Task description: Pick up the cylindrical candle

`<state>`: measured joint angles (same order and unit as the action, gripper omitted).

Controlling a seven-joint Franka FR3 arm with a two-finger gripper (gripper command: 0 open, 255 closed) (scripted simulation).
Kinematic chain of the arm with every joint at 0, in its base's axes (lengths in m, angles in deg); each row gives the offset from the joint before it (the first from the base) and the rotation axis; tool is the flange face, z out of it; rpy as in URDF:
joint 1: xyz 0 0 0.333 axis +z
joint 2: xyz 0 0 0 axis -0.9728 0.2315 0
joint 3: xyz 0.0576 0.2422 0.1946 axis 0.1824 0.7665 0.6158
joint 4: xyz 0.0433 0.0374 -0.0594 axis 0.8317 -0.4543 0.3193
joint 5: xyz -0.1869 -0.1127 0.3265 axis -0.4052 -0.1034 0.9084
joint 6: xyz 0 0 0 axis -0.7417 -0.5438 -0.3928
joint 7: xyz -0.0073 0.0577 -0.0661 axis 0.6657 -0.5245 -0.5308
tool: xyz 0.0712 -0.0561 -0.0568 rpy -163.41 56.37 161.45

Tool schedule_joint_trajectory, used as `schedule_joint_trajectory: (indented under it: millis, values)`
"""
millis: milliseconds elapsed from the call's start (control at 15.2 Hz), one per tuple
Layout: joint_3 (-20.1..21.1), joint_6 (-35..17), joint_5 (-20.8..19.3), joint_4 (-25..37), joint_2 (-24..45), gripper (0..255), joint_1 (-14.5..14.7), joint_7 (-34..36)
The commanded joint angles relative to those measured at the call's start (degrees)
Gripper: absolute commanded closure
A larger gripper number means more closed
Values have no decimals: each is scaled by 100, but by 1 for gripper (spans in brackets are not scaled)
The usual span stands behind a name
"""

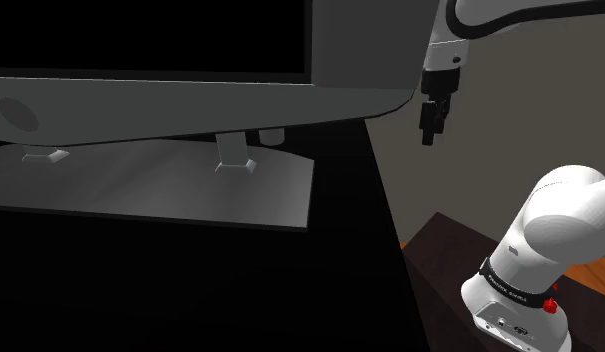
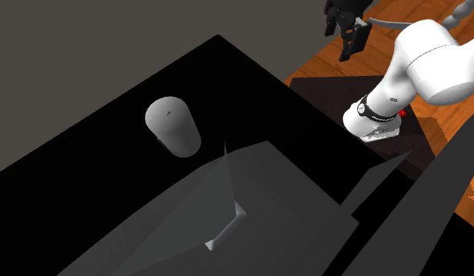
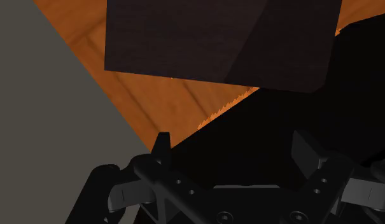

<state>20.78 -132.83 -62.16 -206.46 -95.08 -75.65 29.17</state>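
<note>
The candle (image 2: 172, 125) is a plain grey cylinder standing upright on the black table top (image 2: 251, 86), next to the grey base of a monitor. My all-black gripper (image 2: 346, 49) hangs in the air well away from it, past the table's edge and above the arm's stand. In the shoulder view the gripper (image 1: 428, 138) points down just beyond the monitor's lower corner. The wrist view has the gripper (image 3: 232, 149) open, its two fingertips (image 3: 161, 145) apart with nothing between them, looking down at the stand, the floor and the table's dark edge.
A large grey monitor (image 1: 190, 95) on a flat grey base (image 1: 150, 185) takes up much of the table and stands between the shoulder camera and the candle. The dark brown stand (image 3: 216, 44) rests on an orange wood floor (image 3: 153, 102). A grey wall (image 3: 44, 114) is beside it.
</note>
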Motion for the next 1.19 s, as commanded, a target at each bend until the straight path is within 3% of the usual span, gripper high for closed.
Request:
schedule_joint_trajectory:
  millis: [0,594,1122]
  values:
    - [0,0,0,0,0,0,0,0]
    - [984,-973,705,687,1017,0,69,1867]
    - [1737,-1665,706,1817,2262,0,-43,3505]
